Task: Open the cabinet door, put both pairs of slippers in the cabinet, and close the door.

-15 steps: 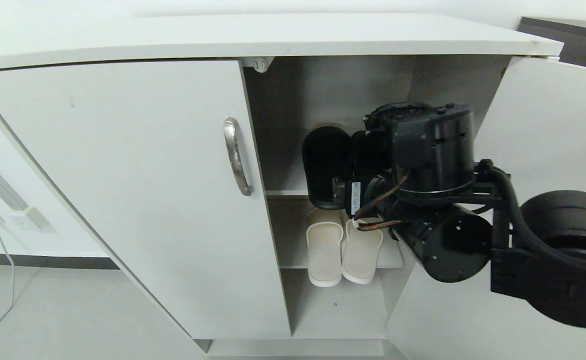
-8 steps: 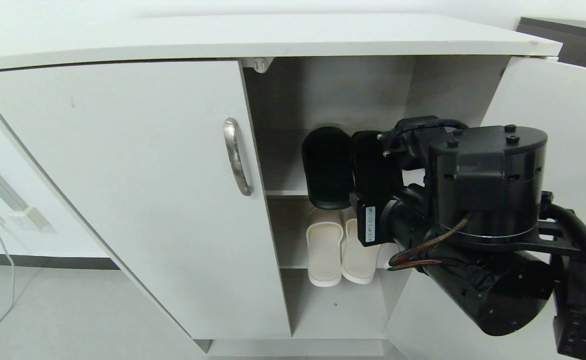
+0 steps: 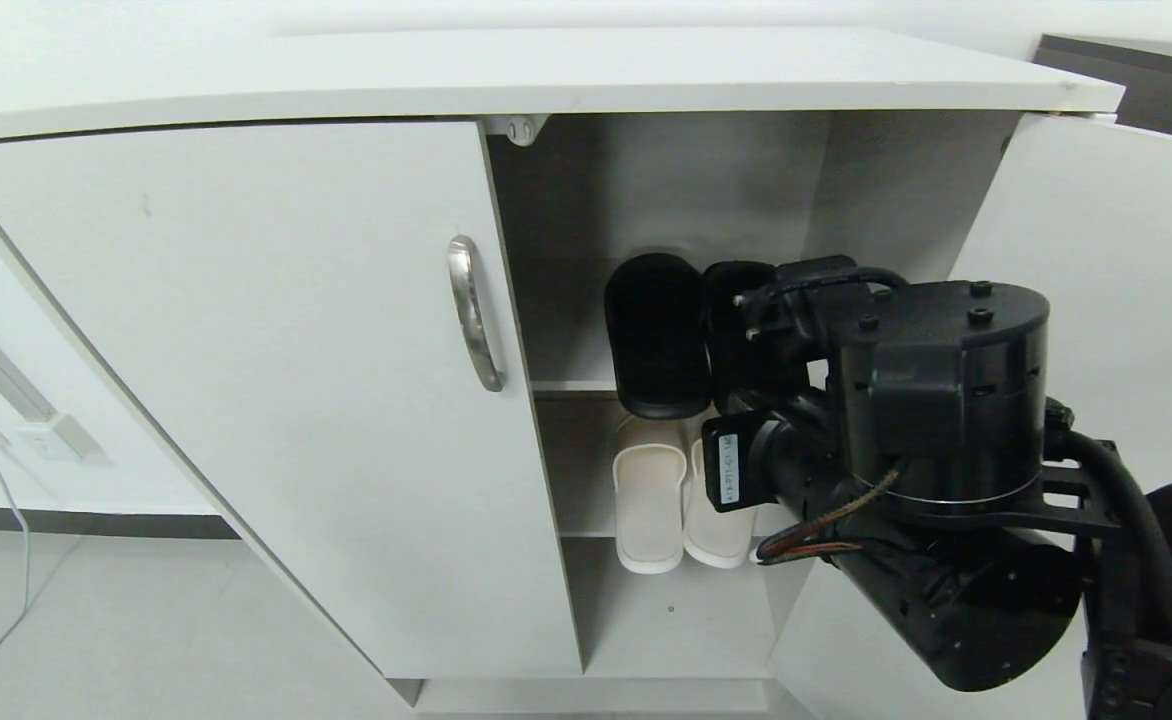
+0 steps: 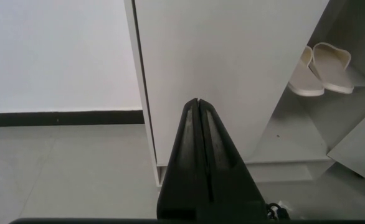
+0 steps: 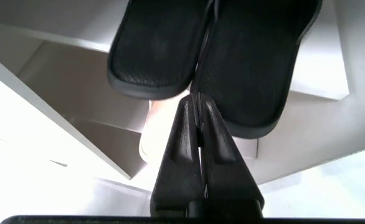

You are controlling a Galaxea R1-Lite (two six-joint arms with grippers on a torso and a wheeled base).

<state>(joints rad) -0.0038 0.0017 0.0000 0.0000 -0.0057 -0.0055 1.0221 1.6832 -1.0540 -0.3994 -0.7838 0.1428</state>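
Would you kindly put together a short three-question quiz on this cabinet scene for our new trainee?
1. True or false: the black slippers lie higher than the white slippers.
2. Which door stands open? A) the left door B) the right door C) both doors
3. Fill the gap: the right gripper, in front of the black slippers, is ____ (open or shut).

Key: 1 true; 2 B; 3 shut.
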